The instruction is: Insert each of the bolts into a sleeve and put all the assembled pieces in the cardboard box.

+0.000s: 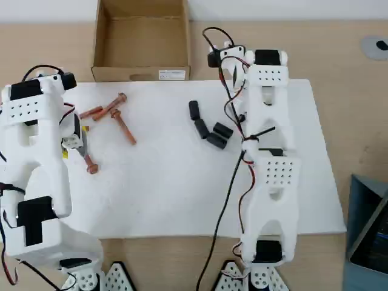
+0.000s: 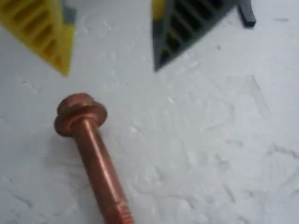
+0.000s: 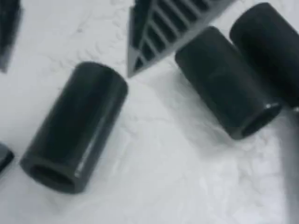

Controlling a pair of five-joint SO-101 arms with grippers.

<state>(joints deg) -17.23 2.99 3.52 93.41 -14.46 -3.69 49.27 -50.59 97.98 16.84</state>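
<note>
Several copper bolts lie on the left of the white mat (image 1: 182, 194): a loose group (image 1: 112, 108) and a single bolt (image 1: 90, 160) close to the left arm. My left gripper (image 2: 110, 69) hangs open just above that single bolt (image 2: 91, 149), whose flanged head lies short of the yellow fingertips (image 2: 60, 56). Several black sleeves (image 1: 209, 128) lie in a cluster at mid-mat. My right gripper (image 3: 70, 65) is open and low over one sleeve (image 3: 74, 126), with two more sleeves (image 3: 229, 88) alongside. The cardboard box (image 1: 140, 74) stands open at the back.
Black and red cables (image 1: 227, 182) run along the right arm over the mat. A grey bin (image 1: 367, 230) stands off the mat at the right edge. Bare mat stretches between the bolts and the sleeves.
</note>
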